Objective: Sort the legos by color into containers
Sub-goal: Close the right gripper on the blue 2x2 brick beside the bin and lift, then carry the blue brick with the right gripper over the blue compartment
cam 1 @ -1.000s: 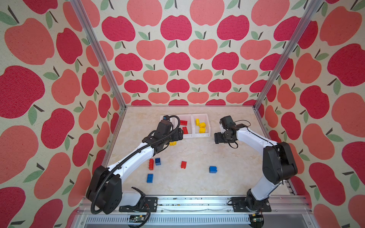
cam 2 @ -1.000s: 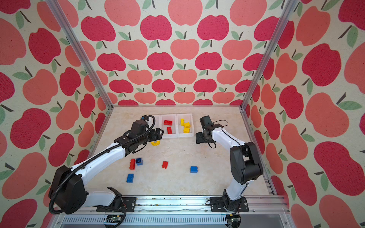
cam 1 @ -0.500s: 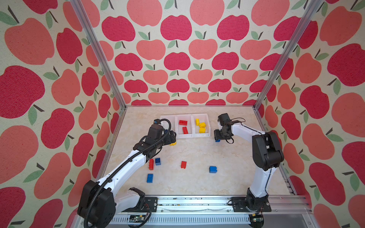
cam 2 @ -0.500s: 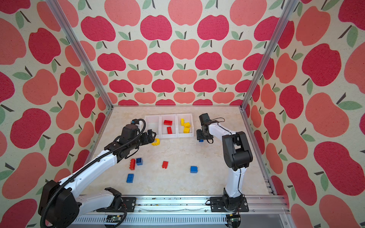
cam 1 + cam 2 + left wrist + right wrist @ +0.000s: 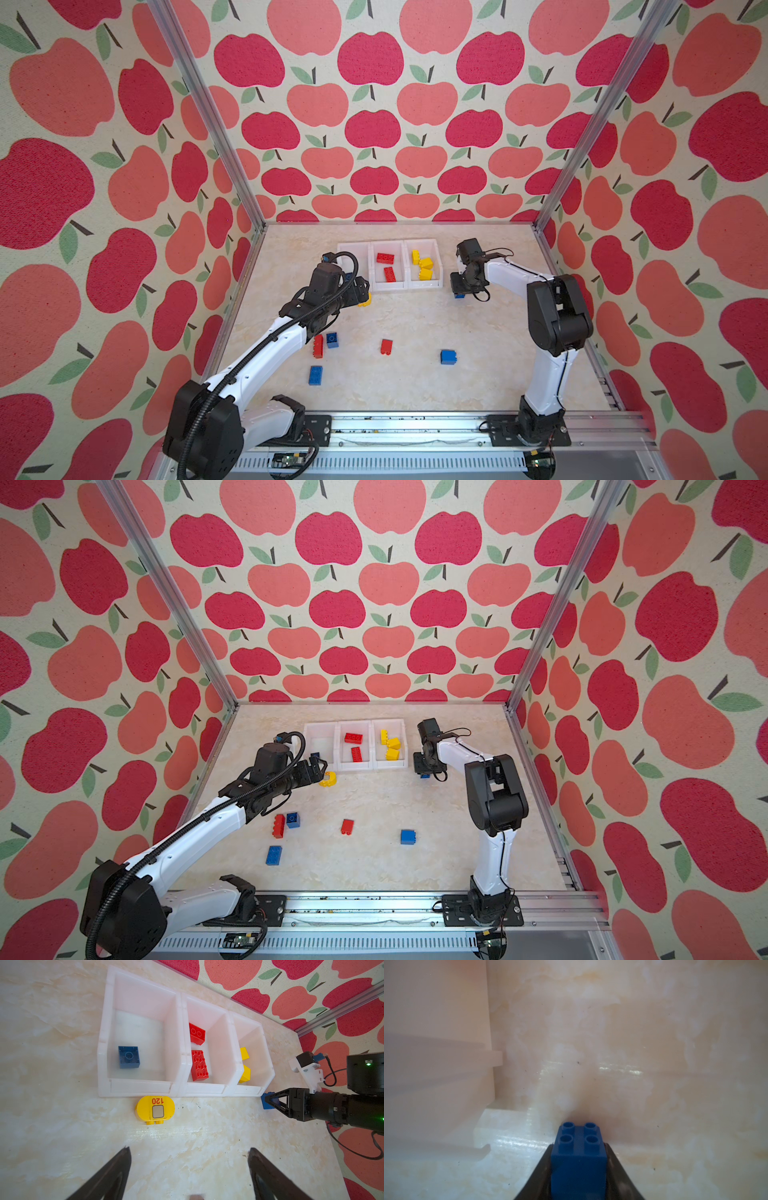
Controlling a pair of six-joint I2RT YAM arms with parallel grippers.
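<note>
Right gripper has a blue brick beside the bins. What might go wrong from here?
The right gripper grips the blue brick right beside the end bin; lifting could catch its wall and drag it.
Blue belongs in the far bin, where the left gripper hangs open, so the two may clash.
The yellow piece lies right at that bin's front; grasping it may bump the bin.

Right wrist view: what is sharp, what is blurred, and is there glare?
In the right wrist view the blue brick is fairly sharp, the white container is hazy, and glare streaks the table; the left wrist view is sharp, with a milder sheen on the table.
</note>
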